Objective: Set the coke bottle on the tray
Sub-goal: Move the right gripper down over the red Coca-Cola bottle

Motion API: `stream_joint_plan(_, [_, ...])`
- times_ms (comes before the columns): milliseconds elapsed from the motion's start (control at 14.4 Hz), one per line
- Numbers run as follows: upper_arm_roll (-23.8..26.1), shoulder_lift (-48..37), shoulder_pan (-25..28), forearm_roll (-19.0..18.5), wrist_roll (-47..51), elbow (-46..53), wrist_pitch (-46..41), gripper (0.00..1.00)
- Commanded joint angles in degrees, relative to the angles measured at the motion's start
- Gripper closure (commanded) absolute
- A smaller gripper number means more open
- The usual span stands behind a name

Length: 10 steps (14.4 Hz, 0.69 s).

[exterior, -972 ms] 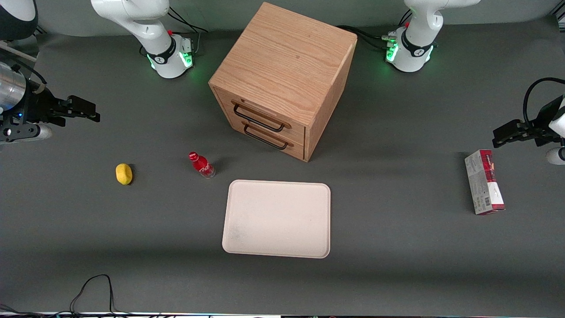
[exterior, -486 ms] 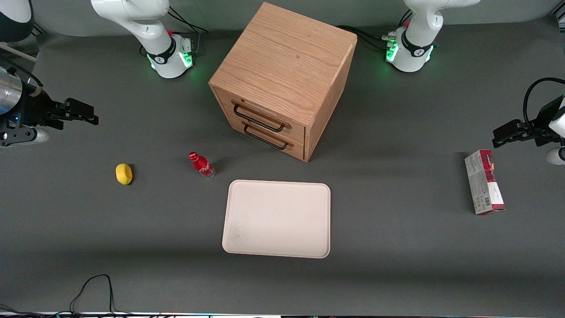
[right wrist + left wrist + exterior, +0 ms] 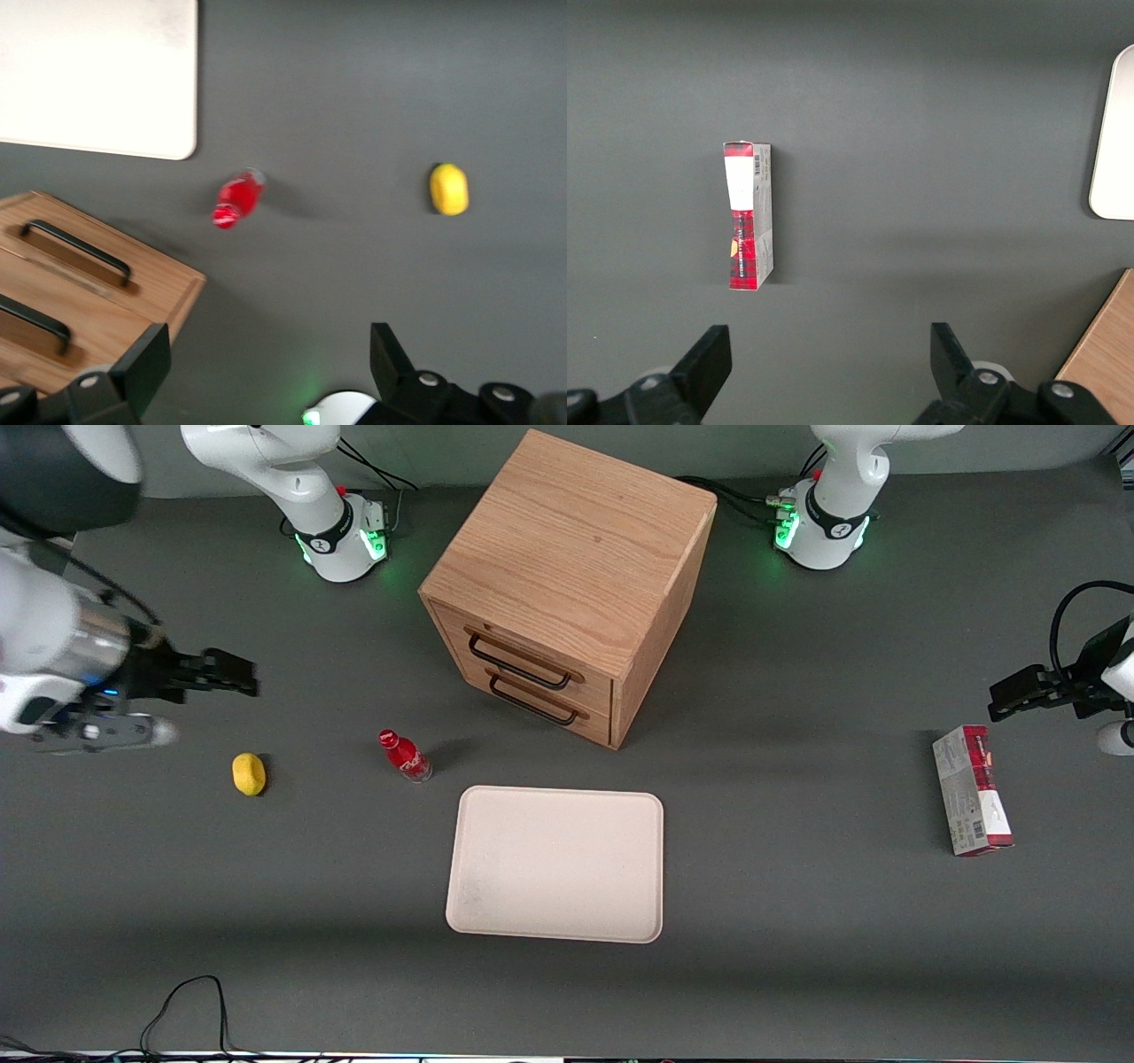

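The coke bottle (image 3: 406, 755), tiny with a red cap and red label, stands on the grey table between the yellow lump (image 3: 249, 773) and the tray, near the tray's corner. It also shows in the right wrist view (image 3: 237, 198). The cream-pink tray (image 3: 556, 863) lies flat in front of the wooden cabinet, nearer the camera; its corner shows in the right wrist view (image 3: 97, 75). My right gripper (image 3: 237, 677) is open and empty, held above the table toward the working arm's end, well away from the bottle.
A wooden drawer cabinet (image 3: 567, 584) with two black handles stands farther from the camera than the tray. A red-and-grey carton (image 3: 972, 802) lies toward the parked arm's end. A black cable (image 3: 186, 1001) loops at the table's near edge.
My right gripper has swung in from the table's end toward the bottle, covering only a small part of that distance in the last half second. The bottle, tray and lump have not moved.
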Motion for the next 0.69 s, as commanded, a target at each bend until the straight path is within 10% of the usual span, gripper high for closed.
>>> stream_joint_plan(0, [-0.4, 3.31, 4.85, 0.47, 7.13, 4.89, -2.76, 0.0])
stream_joint_plan(625, [-1.01, 1.91, 7.24, 1.08, 9.8, -6.06, 0.82, 0.0])
